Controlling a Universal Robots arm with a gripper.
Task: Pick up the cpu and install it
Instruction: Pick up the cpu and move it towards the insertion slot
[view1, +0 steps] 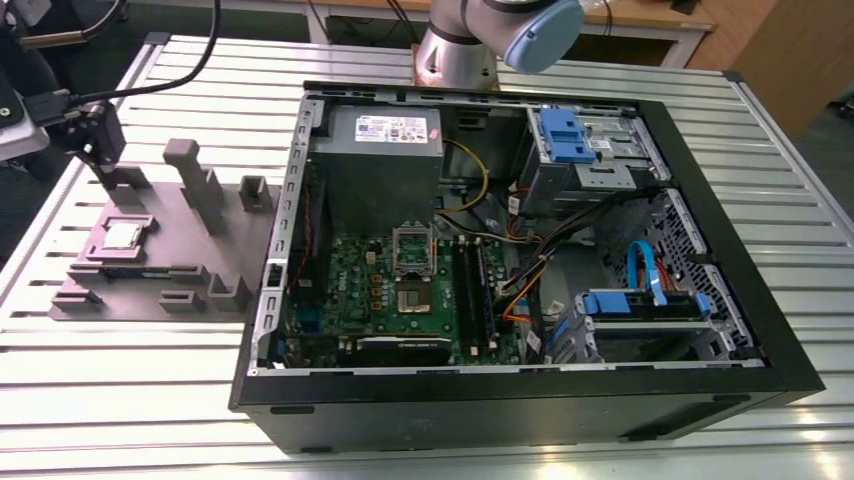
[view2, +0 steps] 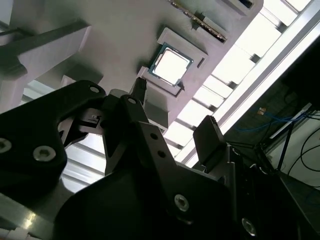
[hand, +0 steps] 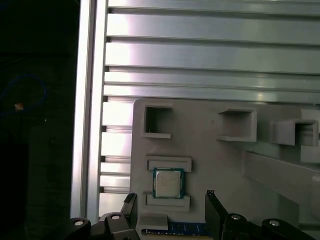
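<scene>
Exterior view: the pincer (view1: 102, 155) hangs over the grey fixture block (view1: 160, 265), which stands on the exterior view's left of the open computer case (view1: 534, 410). The cpu (view1: 124, 234) lies flat in a recess of the block, below the pincer and apart from it. Second wrist view: the pincer (view2: 174, 107) stands wide with nothing between its fingers, and the cpu (view2: 171, 66) lies just beyond the fingertips, untouched. First wrist view: the cpu (hand: 168, 183) sits between two raised stops, in line with the gap of the pincer (hand: 170, 199). Judgement: the cpu is light, stiff and thin, slick on top and probably delicate underneath. It is best taken gently by two opposite free edges.
</scene>
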